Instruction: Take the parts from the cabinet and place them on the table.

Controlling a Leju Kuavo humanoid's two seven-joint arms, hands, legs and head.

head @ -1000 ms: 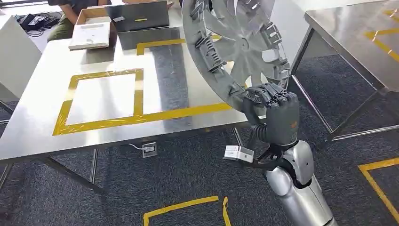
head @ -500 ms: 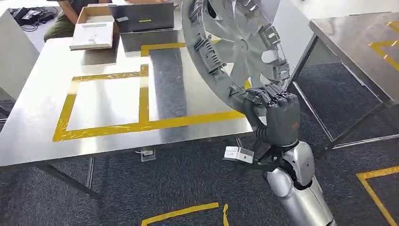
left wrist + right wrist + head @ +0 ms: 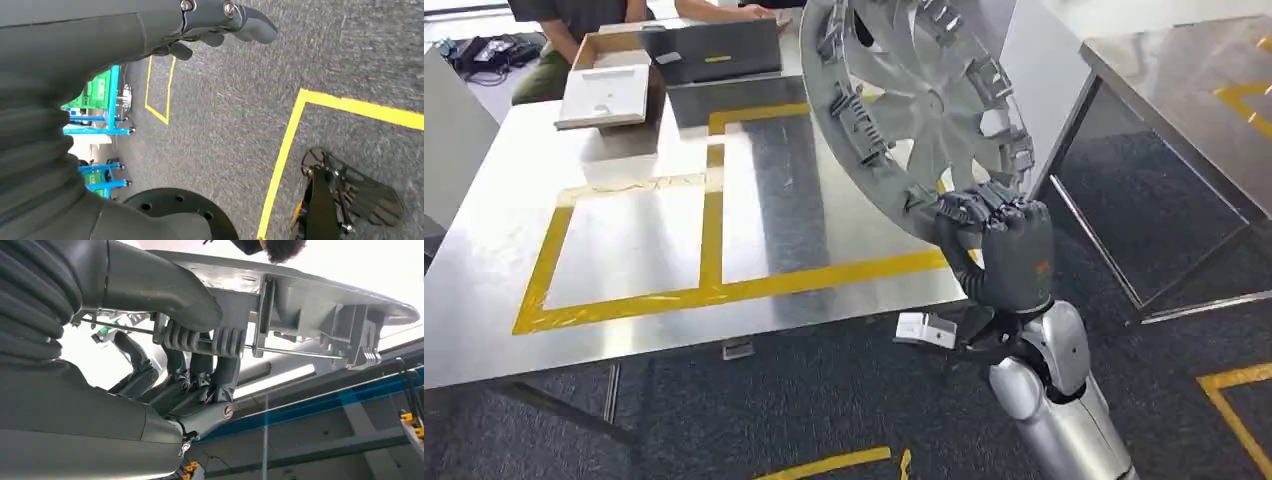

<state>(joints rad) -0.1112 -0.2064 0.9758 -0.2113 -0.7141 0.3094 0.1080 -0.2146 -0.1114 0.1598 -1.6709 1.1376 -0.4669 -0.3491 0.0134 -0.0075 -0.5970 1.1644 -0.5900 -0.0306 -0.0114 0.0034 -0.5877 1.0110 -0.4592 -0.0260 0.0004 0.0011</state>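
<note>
1. Head view — the right hand grips the wheel cover by its lowest rim, holding it up over the near right corner of the table. The disc stands on edge and leans away toward the far left, ribbed back side facing the camera. Being round, it has no true long axis — its plane runs steeply up from the hand. The risk, as I judge it: all the weight sits above a single rim grip, so the cover could pivot in the fingers or topple, or its low edge could clip the table edge as it comes down.

2. Left wrist view — the left hand hangs over the carpet, fingers loosely apart, holding nothing.

3. Right wrist view — the fingers curl around a rim clip of the wheel cover; a narrow hold, so slipping looks possible.
</note>
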